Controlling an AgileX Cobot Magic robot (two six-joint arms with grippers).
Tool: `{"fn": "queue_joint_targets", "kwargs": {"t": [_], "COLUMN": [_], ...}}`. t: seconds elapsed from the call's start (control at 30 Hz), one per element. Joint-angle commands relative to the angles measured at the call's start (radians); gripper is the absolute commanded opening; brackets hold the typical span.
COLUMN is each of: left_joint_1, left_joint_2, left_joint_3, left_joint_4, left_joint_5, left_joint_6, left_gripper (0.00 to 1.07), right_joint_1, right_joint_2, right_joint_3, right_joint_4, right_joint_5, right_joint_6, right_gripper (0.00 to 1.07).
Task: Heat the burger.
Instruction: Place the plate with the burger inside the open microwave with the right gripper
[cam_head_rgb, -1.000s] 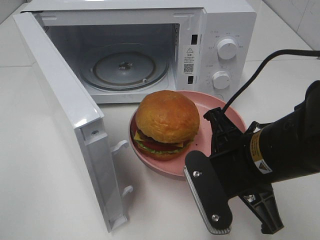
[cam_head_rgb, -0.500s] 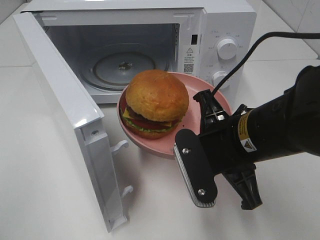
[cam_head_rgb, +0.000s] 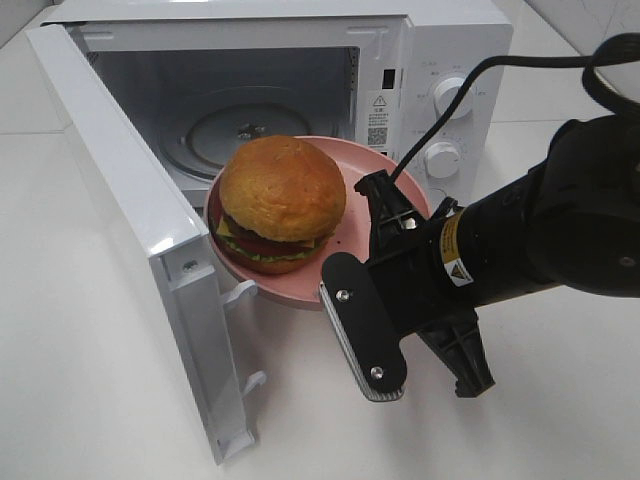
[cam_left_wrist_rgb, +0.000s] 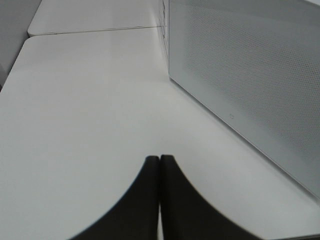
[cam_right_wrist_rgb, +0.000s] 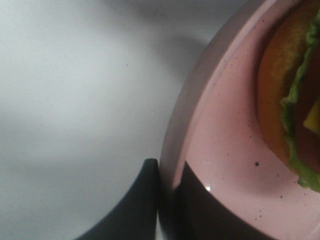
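Burger (cam_head_rgb: 282, 203) on pink plate (cam_head_rgb: 378, 168) — right tool (cam_right_wrist_rgb: 165, 185) pinching its rim, left tool (cam_left_wrist_rgb: 160, 195) closed, white tabletop (cam_head_rgb: 100, 380), open microwave (cam_head_rgb: 440, 60)

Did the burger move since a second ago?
Yes. The burger on its pink plate has shifted left and back toward the open microwave, away from the lower knob and up to the cavity's mouth.

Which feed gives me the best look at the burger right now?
Exterior high: the whole burger shows, bun to lettuce, sitting on the pink plate in front of the open microwave. Right wrist catches only a sliver of bun and lettuce; left wrist shows none of it.
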Motion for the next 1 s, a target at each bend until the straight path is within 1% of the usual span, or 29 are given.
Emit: {"fn": "queue_joint_targets", "kwargs": {"t": [0.03,0.13,0.27,0.47,0.53,0.63,0.7,0.73,0.8,0.83,0.87,0.9,0.97,1.0], "left_joint_1": [0.001,0.001,0.001,0.001,0.001,0.001,0.001,0.001,0.001,0.001,0.001,0.001,0.001,0.001], "left_joint_2": [-0.018,-0.018,-0.018,-0.018,-0.018,-0.018,-0.018,-0.018,-0.018,-0.018,-0.018,-0.018,-0.018,-0.018], "left_joint_3": [0.0,0.0,0.0,0.0,0.0,0.0,0.0,0.0,0.0,0.0,0.0,0.0,0.0,0.0], "left_joint_4": [-0.006,-0.006,-0.005,-0.007,-0.007,-0.007,-0.007,-0.007,-0.007,-0.007,-0.007,-0.007,-0.007,-0.007], "left_joint_5": [-0.014,-0.014,-0.014,-0.014,-0.014,-0.014,-0.014,-0.014,-0.014,-0.014,-0.014,-0.014,-0.014,-0.014], "left_joint_6": [-0.001,-0.001,-0.001,-0.001,-0.001,-0.001,-0.001,-0.001,-0.001,-0.001,-0.001,-0.001,-0.001,-0.001], "left_gripper": [0.0,0.0,0.0,0.0,0.0,0.0,0.0,0.0,0.0,0.0,0.0,0.0,0.0,0.0], "right_joint_1": [-0.005,-0.005,-0.005,-0.005,-0.005,-0.005,-0.005,-0.005,-0.005,-0.005,-0.005,-0.005,-0.005,-0.005], "right_joint_2": [0.005,0.023,0.042,0.042,0.042,0.042,0.042,0.042,0.042,0.042,0.042,0.042,0.042,0.042], "right_joint_3": [-0.03,-0.044,-0.063,-0.063,-0.063,-0.063,-0.063,-0.063,-0.063,-0.063,-0.063,-0.063,-0.063,-0.063], "right_joint_4": [0.0,0.002,0.048,0.079,0.12,0.14,0.219,0.219,0.349,0.349,0.39,0.39,0.463,0.463], "right_joint_5": [-0.058,-0.058,-0.052,-0.036,-0.004,0.004,0.028,0.028,0.032,0.032,0.032,0.032,0.036,0.036], "right_joint_6": [-0.018,-0.021,-0.032,-0.044,-0.072,-0.092,-0.171,-0.171,-0.287,-0.287,-0.32,-0.32,-0.402,-0.402], "right_gripper": [0.0,0.0,0.0,0.0,0.0,0.0,0.0,0.0,0.0,0.0,0.0,0.0,0.0,0.0]}}
